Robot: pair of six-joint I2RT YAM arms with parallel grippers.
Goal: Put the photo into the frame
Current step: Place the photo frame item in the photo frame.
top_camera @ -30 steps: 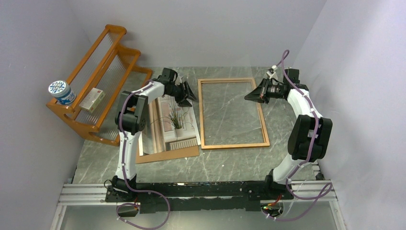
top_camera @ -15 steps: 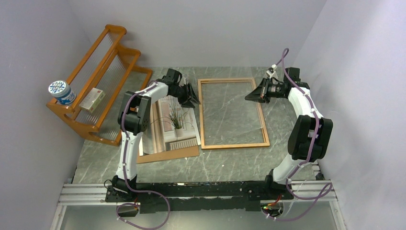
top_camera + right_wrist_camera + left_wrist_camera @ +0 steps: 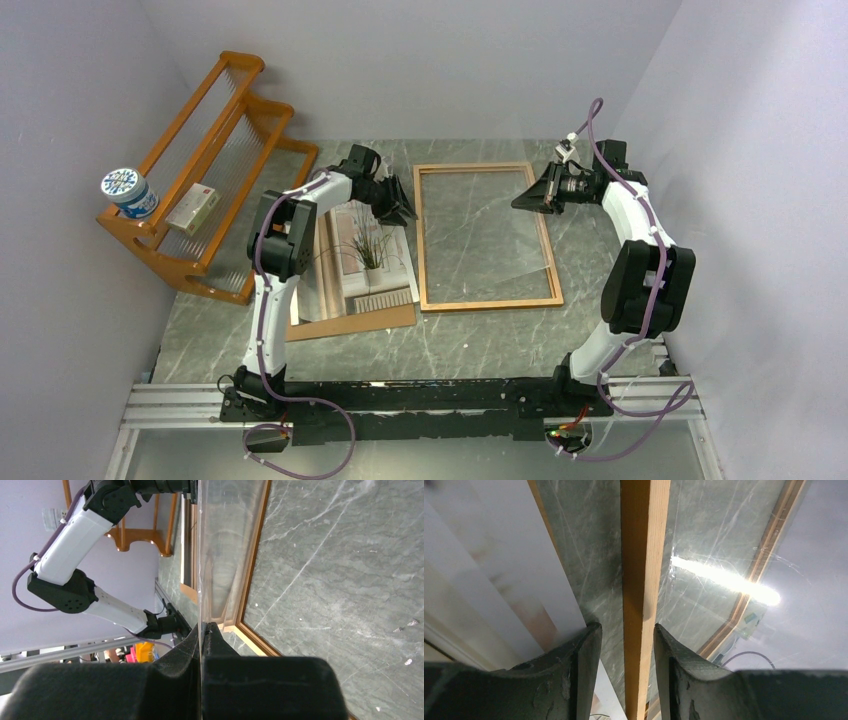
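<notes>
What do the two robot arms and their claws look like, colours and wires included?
Both the left arm and right arm have white tube-like links between chunky black joints. A purple cable runs along each, held by small white clips. The left gripper and right gripper are matte black, with two scuffed wedge-shaped fingers.

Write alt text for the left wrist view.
The open left gripper straddles the frame's wooden rail, a finger on each side. The blurred pale photo is at left, grey marble table between them; a glare-streaked clear pane is at right.
</notes>
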